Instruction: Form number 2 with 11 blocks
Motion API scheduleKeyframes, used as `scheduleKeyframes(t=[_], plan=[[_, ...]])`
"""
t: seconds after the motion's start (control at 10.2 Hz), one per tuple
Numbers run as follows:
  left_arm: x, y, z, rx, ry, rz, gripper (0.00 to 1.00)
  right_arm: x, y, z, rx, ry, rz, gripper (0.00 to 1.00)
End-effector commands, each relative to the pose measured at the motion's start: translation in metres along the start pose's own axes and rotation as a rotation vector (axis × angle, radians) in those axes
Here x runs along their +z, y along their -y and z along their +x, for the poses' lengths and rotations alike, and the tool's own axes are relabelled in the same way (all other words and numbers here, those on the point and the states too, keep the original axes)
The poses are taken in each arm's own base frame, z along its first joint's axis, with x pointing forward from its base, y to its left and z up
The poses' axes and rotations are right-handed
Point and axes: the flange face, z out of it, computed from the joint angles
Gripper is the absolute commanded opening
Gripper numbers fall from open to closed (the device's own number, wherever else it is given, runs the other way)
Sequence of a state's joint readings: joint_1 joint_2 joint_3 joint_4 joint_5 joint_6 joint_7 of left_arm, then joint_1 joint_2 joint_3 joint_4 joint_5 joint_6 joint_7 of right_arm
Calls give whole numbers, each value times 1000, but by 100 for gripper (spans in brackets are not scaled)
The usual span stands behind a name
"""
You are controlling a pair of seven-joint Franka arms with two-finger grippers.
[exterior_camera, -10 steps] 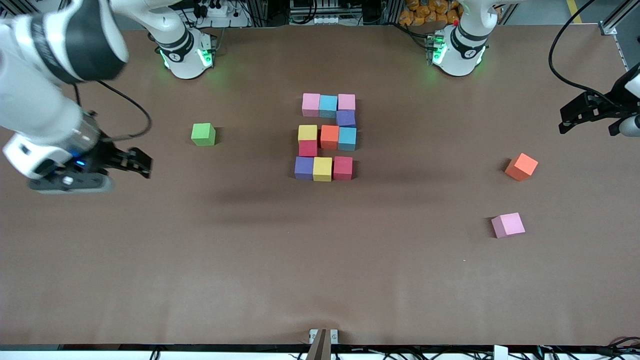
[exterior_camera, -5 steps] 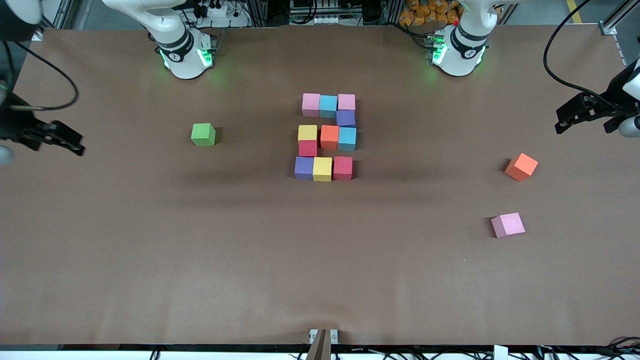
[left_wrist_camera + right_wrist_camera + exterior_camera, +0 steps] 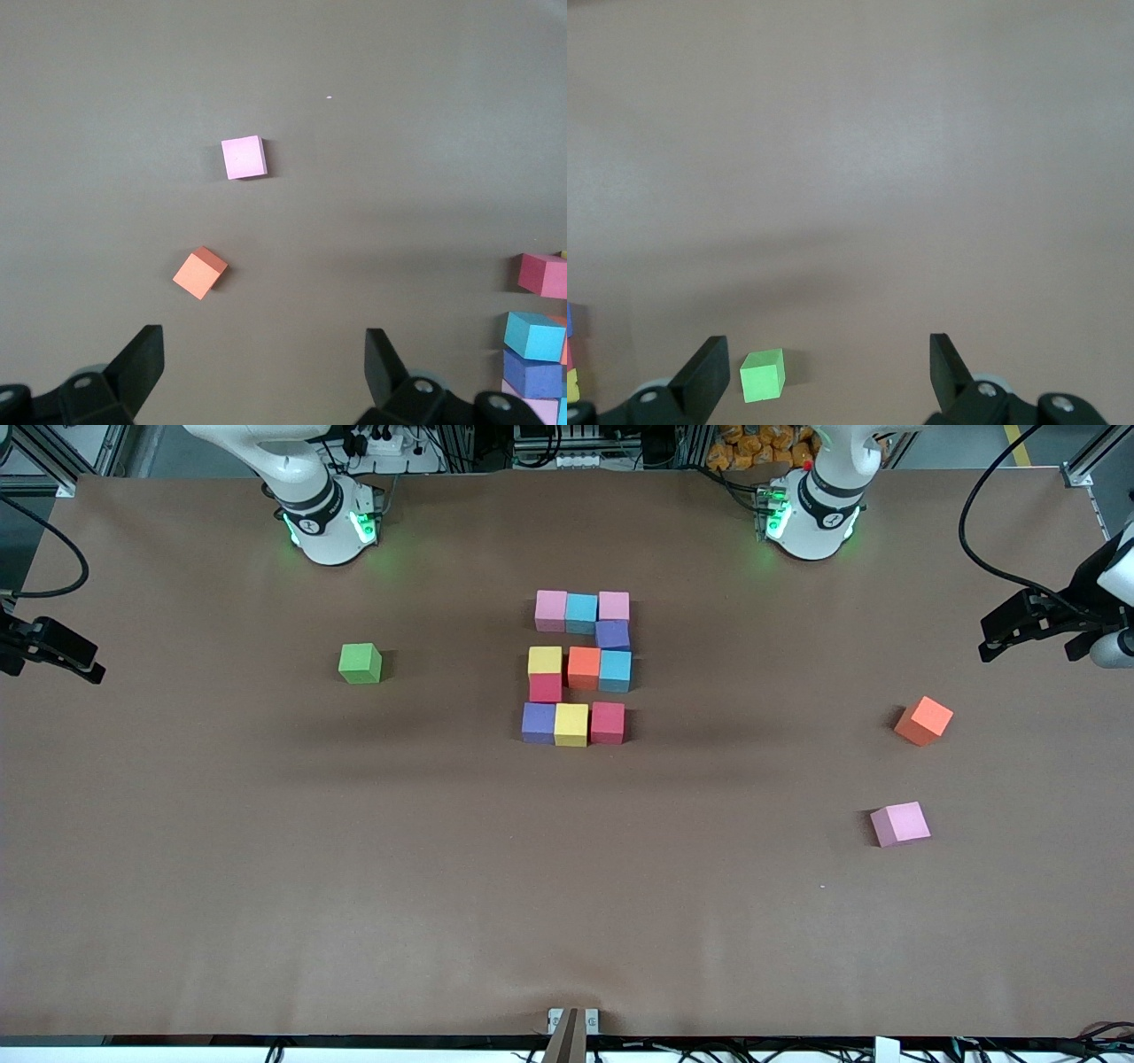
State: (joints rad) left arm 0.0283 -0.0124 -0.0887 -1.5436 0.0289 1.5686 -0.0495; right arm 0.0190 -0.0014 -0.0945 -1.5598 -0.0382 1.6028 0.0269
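Brown matte surface (image 3: pixel 266 886) carries everything. Mid-surface, between the two arm bases, sits the number 2 (image 3: pixel 580 666) — eleven blocks touching or just beside each other. Rows from the bases toward the front camera: pink-blue-pink, one purple, yellow-orange-blue, one red, purple-yellow-red. Long axis runs from the bases toward the front camera; the digit's top points at the bases, so it reads upright in the front view. By count and shape the figure looks complete.

Right hand (image 3: pixel 58 655) hangs at the right arm's end of the surface, fingers spread wide, nothing between them; its wrist view shows the green cube (image 3: pixel 763 375) and an edge of the digit. Left hand (image 3: pixel 1032 627) waits at the left arm's end, fingers likewise spread and bare.

Spare cubes lie well apart from the digit: the green one toward the right arm's end, a loose orange cube (image 3: pixel 923 720) and a loose pink cube (image 3: pixel 900 823) toward the left arm's end, the pink one nearer the front camera.

Step in hand, as judged: retreat and finish. Done well means both arms keep high and outboard — no sweep over the digit. The purple block (image 3: pixel 612 635) sits slightly skewed; a nudge risks shifting its neighbours, so probably best left.
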Motion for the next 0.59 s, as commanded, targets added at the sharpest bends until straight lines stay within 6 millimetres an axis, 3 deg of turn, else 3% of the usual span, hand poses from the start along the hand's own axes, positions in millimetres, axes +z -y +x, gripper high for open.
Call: scheduleKeyframes(t=[0.0, 0.49], plan=[[-5, -2, -4, -3, 5, -19, 100, -11, -5, -6, 6, -4, 2, 100], [-4, -4, -3, -2, 8, -17, 100, -19, -4, -6, 4, -7, 4, 100]])
